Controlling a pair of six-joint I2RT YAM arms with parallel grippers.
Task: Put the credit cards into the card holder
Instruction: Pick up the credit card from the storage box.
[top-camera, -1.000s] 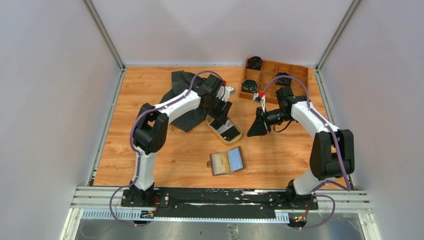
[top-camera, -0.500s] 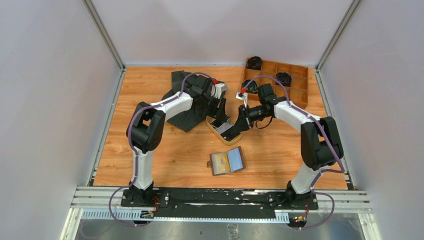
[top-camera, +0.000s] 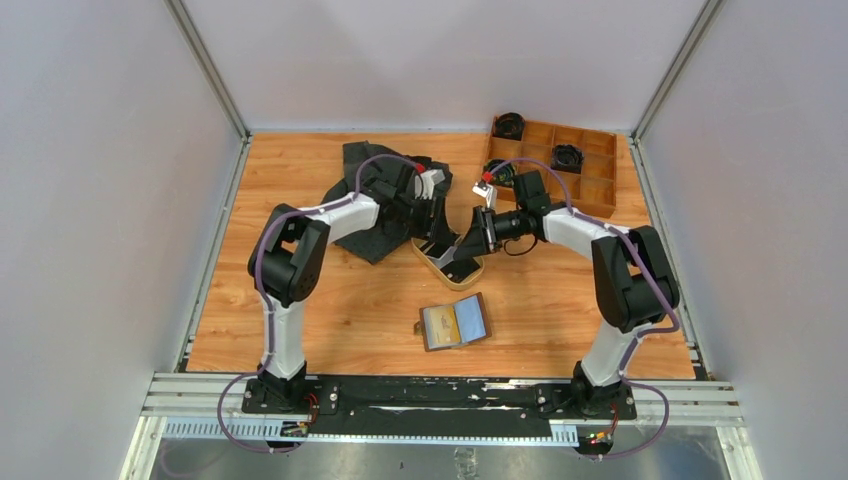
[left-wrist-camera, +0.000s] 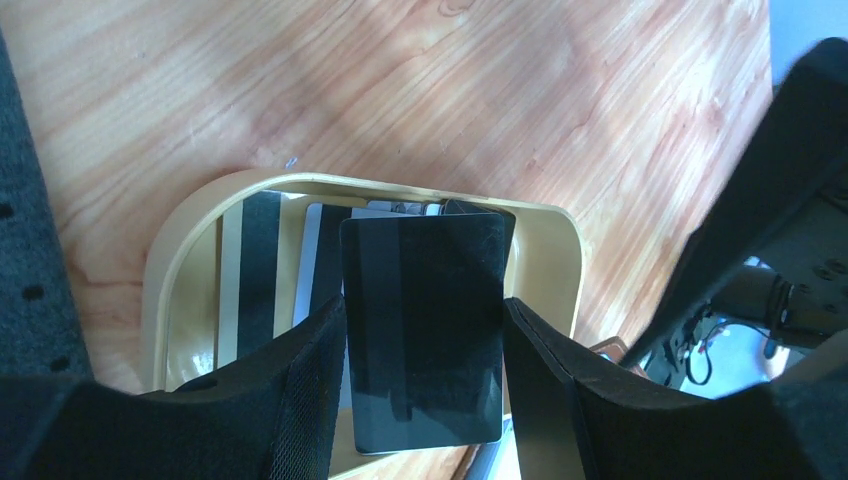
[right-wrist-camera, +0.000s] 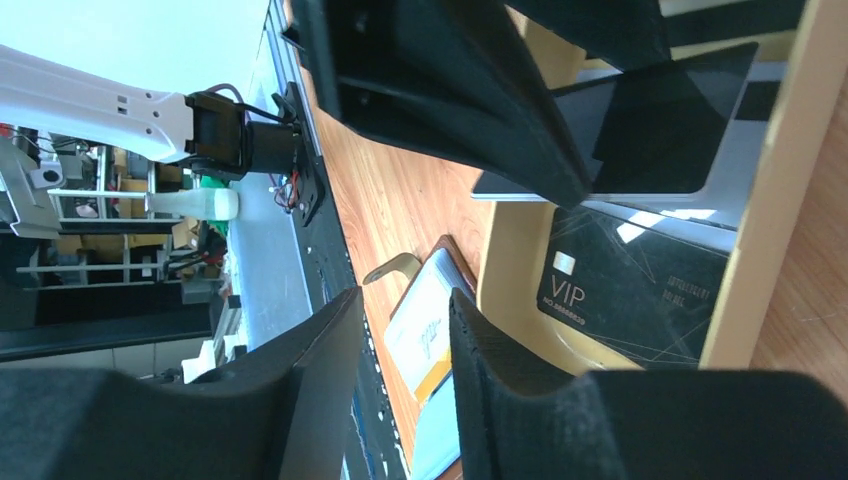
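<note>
We see the wooden table (top-camera: 300, 300) spread under both arms. A black cloth (top-camera: 362, 160) lies behind and beside the left gripper (left-wrist-camera: 422, 305), and a wooden compartment box (top-camera: 590, 180) sits behind the right gripper (right-wrist-camera: 405, 297), close to it.

The two grippers meet over an oval tan tray (left-wrist-camera: 170, 270), the left one above its far end and the right one coming in from the side, close to the left one's fingers. The card holder (top-camera: 455, 322) lies opened flat on the table, on the base side of both grippers and apart from the tray, with its lighter inside facing up.

The left gripper is clamped on a black card (left-wrist-camera: 420, 350), one finger pressed on each long edge, and it holds the card over the tray. The right gripper's fingers stand apart with nothing between them.

Under the held card the rest of the credit cards lie in the tray: a striped card (left-wrist-camera: 262, 270) on one side of the left gripper, and a black VIP card (right-wrist-camera: 630, 290) just ahead of the right gripper's fingers.
</note>
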